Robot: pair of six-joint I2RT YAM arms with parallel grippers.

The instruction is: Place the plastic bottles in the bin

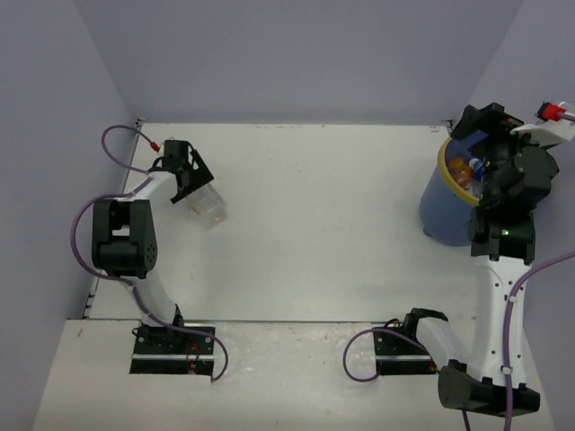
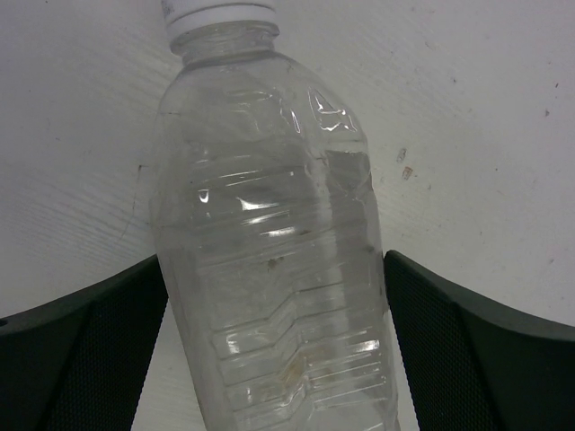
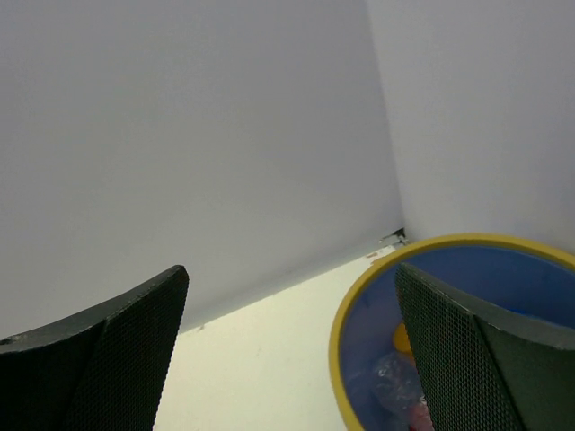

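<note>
A clear plastic bottle with a white cap lies on the table at the far left. My left gripper is open, with one finger on each side of the bottle's body. In the left wrist view the bottle fills the gap between the fingers of the gripper. The blue bin with a yellow rim stands at the far right. It holds an orange bottle, and the right wrist view shows a crumpled clear one inside. My right gripper hovers over the bin's rim; it is open and empty.
Grey walls close off the table at the back and on both sides. The bin stands close to the right wall. Purple cables run from both arm bases along the near edge.
</note>
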